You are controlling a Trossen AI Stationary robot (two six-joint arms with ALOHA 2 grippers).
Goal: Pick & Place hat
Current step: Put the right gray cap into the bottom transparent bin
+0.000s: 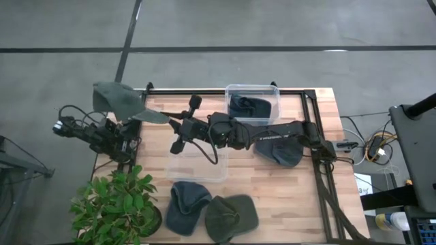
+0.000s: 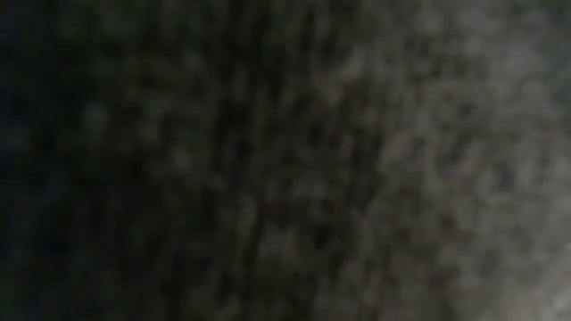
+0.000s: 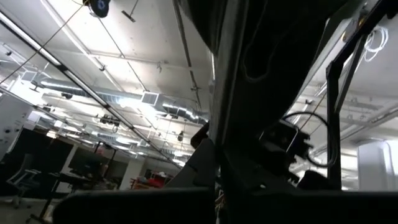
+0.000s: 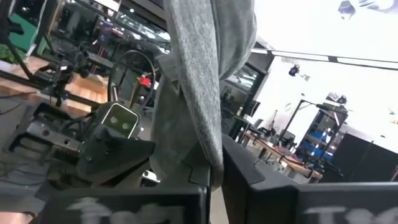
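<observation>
High view: the right hand (image 1: 170,123) is clamped on the brim of an olive-grey hat (image 1: 119,99) at the upper left of the frame. The hat's crown hangs out past the worktop's (image 1: 300,197) upper-left corner. The right arm stretches flat across the worktop from the right side, passing over a grey hat (image 1: 281,152) and the edge of an empty clear bin (image 1: 197,163) at centre. A second clear bin (image 1: 253,102) at top centre holds a dark blue hat (image 1: 248,107). At the bottom of the frame lie a blue-grey hat (image 1: 185,204) and a green hat (image 1: 231,216), with a potted plant (image 1: 116,204) at lower left. The left arm (image 1: 102,136) sits folded at the worktop's left edge, just below the held hat; its hand is all but shut.

Low view: a dark, blurred surface fills the whole frame and nothing can be made out.

Left wrist view: dark shapes block the centre and right of the frame. A ceiling with pipes and strip lights shows at left.

Right wrist view: the right hand (image 4: 211,186) pinches the hat (image 4: 199,93), whose grey fabric rises in a fold from between the closed fingers (image 4: 186,168) at bottom centre to the top of the frame.
</observation>
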